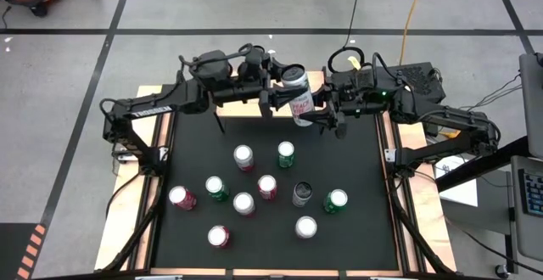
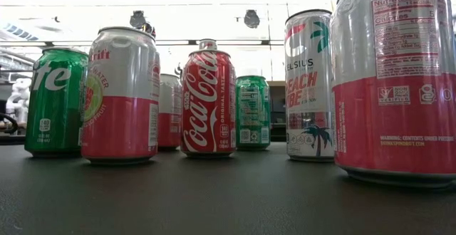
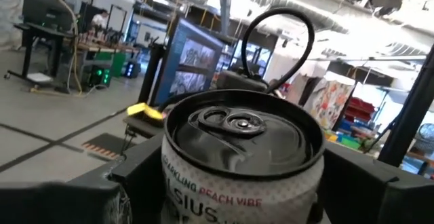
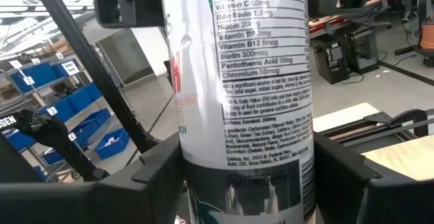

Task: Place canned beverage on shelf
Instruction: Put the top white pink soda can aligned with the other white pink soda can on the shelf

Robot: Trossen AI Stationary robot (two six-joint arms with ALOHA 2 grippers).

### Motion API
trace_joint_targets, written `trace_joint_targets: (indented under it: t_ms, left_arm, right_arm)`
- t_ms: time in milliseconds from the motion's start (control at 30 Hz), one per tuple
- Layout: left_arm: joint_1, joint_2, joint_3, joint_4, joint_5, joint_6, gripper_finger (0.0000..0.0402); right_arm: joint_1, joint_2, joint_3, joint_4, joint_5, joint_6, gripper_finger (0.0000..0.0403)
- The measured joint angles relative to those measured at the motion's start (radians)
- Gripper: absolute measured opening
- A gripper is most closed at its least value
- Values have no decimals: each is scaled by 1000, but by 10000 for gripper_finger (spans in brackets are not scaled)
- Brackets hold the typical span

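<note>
A pink-and-silver can (image 2: 393,78) is seen closest in the low view, with further cans (image 1: 243,203) standing on the black table (image 1: 356,170) around its middle and toward six o'clock. Toward twelve o'clock, a tall white can (image 1: 298,98) is held tilted above the table's far edge between both arms. The left gripper (image 1: 278,89) has its jaws clamped on the can near its top; the right gripper (image 1: 319,110) has its jaws clamped lower on its body.
</note>
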Motion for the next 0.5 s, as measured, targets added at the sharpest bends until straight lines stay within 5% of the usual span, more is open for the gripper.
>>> trace_joint_targets:
  t_ms: [333,500]
  left_arm:
    - [15,-40,0,-87,20,14,315]
    - [25,-50,0,-107,21,35,282]
  right_arm:
    - [0,6,0,10,16,-4,235]
    - [0,5,0,11,21,-8,236]
